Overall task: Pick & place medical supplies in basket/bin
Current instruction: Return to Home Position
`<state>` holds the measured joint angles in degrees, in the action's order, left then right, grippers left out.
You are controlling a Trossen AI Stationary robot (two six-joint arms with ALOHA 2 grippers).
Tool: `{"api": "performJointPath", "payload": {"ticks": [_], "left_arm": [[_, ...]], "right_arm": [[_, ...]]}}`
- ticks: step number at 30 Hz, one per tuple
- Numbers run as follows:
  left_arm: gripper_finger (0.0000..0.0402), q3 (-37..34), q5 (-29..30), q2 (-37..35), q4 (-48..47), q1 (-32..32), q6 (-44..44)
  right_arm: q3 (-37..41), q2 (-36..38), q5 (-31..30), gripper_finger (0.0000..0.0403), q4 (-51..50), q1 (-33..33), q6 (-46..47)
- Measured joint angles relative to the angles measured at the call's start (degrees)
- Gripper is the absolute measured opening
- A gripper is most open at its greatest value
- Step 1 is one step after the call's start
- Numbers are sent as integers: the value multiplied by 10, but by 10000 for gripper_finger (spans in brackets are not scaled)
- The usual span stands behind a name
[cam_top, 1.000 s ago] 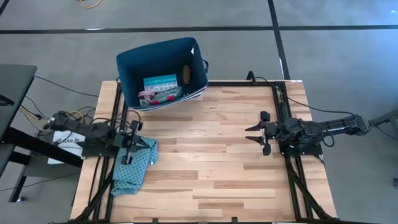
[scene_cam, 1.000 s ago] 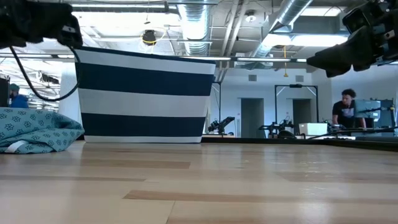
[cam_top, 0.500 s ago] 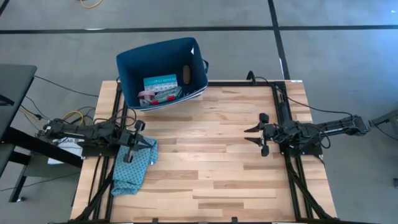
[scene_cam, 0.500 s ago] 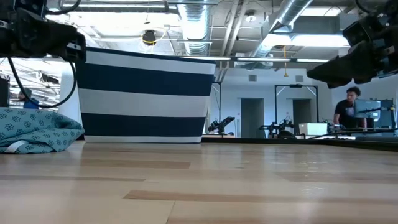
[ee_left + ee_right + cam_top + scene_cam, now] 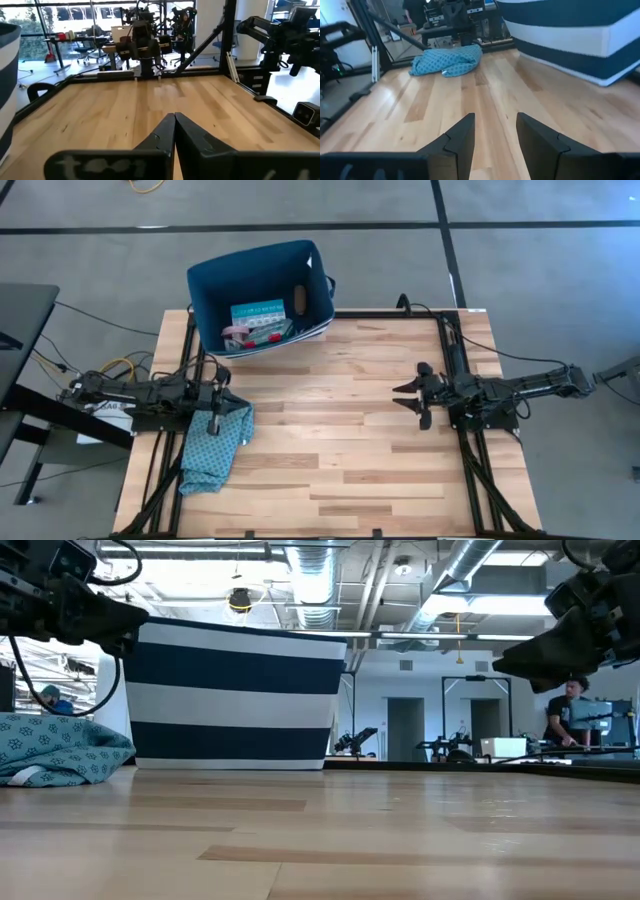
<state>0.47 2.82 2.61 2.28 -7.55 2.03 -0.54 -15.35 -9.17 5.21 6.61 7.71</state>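
The dark navy bin [image 5: 205, 295] stands at the table's far left; its striped outside shows in the low view [image 5: 235, 700]. In it lie a teal-red-white flat box [image 5: 258, 313], a pink roll [image 5: 238, 332] and a brown block [image 5: 300, 298]. The other supplies are out of view. My left gripper [image 5: 238, 405] is shut and empty [image 5: 174, 120], above the teal patterned cloth's far end. My right gripper [image 5: 397, 395] is open and empty [image 5: 495, 125] at the table's right, pointing left.
The teal patterned cloth [image 5: 212, 450] lies bunched at the table's left side, and also shows in the low view [image 5: 55, 745] and the right wrist view [image 5: 447, 61]. Bare wood lies between the two grippers. A person stands in the room beyond the table [image 5: 565, 705].
My left gripper has stayed shut and come down a little, moving slightly toward the table's right. My right gripper has come down a little. The bin and the cloth have kept still.
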Motion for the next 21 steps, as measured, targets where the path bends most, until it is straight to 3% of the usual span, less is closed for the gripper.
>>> {"api": "performJointPath", "payload": {"ticks": [21], "left_arm": [[0, -1, -9, 0, -2, 0, 0]], "right_arm": [[0, 0, 1, 137, -2, 0, 24]]}}
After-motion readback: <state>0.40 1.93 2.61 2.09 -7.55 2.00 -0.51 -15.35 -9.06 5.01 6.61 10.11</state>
